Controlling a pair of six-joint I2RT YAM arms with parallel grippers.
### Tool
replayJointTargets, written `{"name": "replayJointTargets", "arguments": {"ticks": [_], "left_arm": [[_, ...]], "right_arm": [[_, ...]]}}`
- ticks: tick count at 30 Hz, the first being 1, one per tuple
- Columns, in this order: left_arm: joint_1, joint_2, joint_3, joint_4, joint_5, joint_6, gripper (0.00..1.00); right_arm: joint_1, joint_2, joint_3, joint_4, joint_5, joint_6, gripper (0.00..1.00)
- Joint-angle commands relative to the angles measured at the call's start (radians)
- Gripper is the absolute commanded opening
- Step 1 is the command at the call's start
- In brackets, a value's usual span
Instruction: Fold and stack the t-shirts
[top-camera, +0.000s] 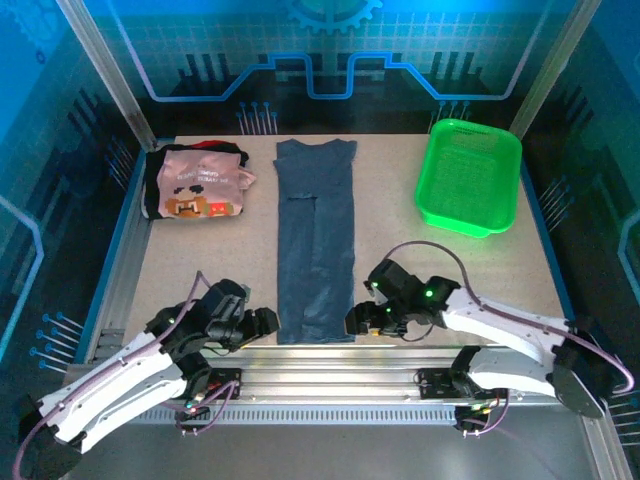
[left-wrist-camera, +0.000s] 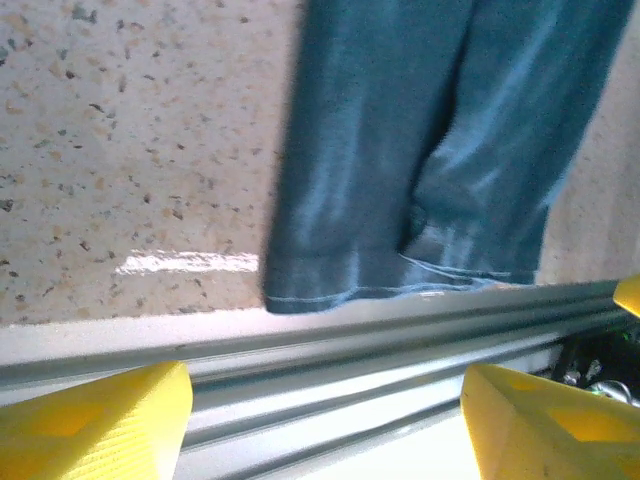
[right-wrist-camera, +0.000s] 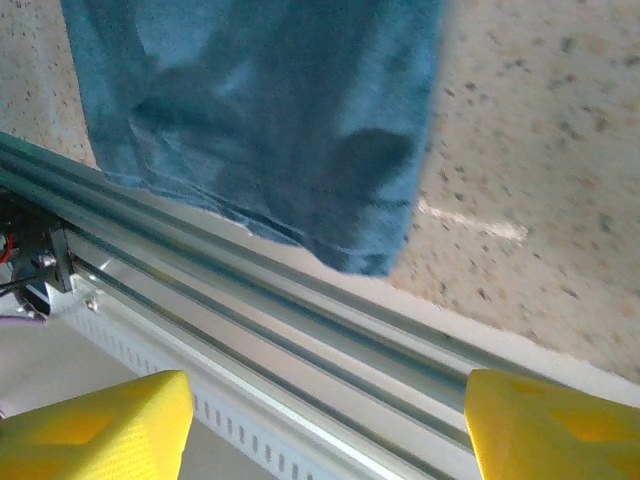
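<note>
Table (top-camera: 200, 260) carried slate-blue t-shirt (top-camera: 316, 240) down its middle, folded lengthwise only; cross-folding and stacking remained. Folded pink t-shirt (top-camera: 205, 185) lay atop black t-shirt (top-camera: 155, 190) in the far-left corner. At the near edge, left gripper (left-wrist-camera: 328, 385) and right gripper (right-wrist-camera: 329, 390) hovered spread and empty.

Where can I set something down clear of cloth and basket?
Largest bare patch: between blue shirt and green basket, wider on the basket's near side. Another: near side of the pink shirt, left of the blue shirt. Crowded: the near hem, with left gripper and right gripper flanking it.
</note>
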Motion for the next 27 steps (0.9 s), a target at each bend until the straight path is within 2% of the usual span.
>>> {"name": "replayJointTargets", "arguments": {"ticks": [1, 6, 11, 20, 23, 27], "left_arm": [[-0.022, 0.036, -0.066, 0.19, -0.03, -0.12, 0.7], [-0.029, 0.181, -0.083, 0.296, -0.025, -0.114, 0.67], [-0.028, 0.235, -0.124, 0.417, -0.024, -0.144, 0.63], [-0.028, 0.412, -0.096, 0.545, -0.02, -0.142, 0.58], [-0.03, 0.478, -0.073, 0.572, -0.014, -0.132, 0.54], [-0.029, 0.578, -0.055, 0.643, 0.012, -0.128, 0.43]], "right_arm": [[0.027, 0.065, -0.005, 0.114, -0.017, 0.012, 0.71], [0.049, 0.16, 0.006, 0.164, 0.001, 0.028, 0.69], [0.05, 0.238, 0.026, 0.175, 0.009, 0.026, 0.66], [0.049, 0.318, 0.056, 0.191, 0.031, 0.03, 0.61], [0.048, 0.339, 0.066, 0.193, 0.036, 0.028, 0.58], [0.043, 0.364, 0.078, 0.194, 0.041, 0.029, 0.48]]}}
